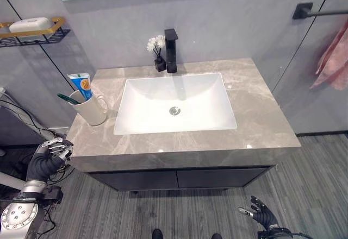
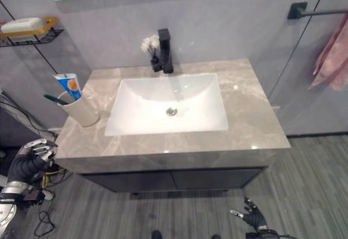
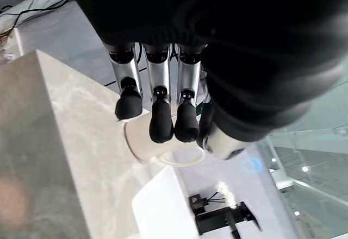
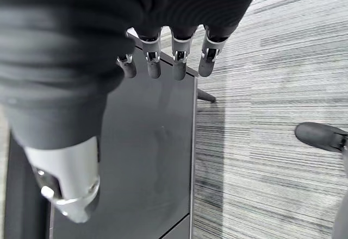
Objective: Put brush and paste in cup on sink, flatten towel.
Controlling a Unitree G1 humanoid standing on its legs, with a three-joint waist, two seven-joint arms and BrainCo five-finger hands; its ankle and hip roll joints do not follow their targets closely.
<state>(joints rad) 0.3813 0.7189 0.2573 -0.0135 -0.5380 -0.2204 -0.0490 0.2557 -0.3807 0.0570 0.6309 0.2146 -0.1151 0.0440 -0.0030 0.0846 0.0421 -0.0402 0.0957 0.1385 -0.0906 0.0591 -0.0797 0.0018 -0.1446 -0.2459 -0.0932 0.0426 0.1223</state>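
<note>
Lowest and nearest, the right hand (image 1: 261,211) is hanging over the grey plank floor (image 1: 304,184) in front of the dark cabinet (image 1: 179,177), its fingers spread loosely apart and holding nothing; its wrist view is showing those fingers (image 4: 178,65) stretched out toward the cabinet front. Off the front left corner of the marble counter (image 1: 261,114), the left hand (image 1: 51,155) is hovering a little above the counter's top, empty, with its fingers (image 3: 161,120) only slightly bent and its thumb standing apart from them.

On the counter, the white cup (image 1: 92,108) is standing upright just left of the white sink basin (image 1: 175,103), its handle turned toward the basin. The toothpaste tube (image 1: 81,85) is sticking up out of the cup, and the green-handled brush (image 1: 67,98) is leaning out over the cup's left rim. Behind the basin, the black faucet (image 1: 171,50) is rising at the back edge of the counter, with a small black vase of white flowers (image 1: 156,45) just to its left.

Well to the right of the counter, the pink towel (image 1: 333,60) is hanging bunched in folds beneath the black wall bar (image 1: 318,12). On the wall to the counter's left, a wire shelf (image 1: 32,32) is carrying a white soap bar (image 1: 30,24).
</note>
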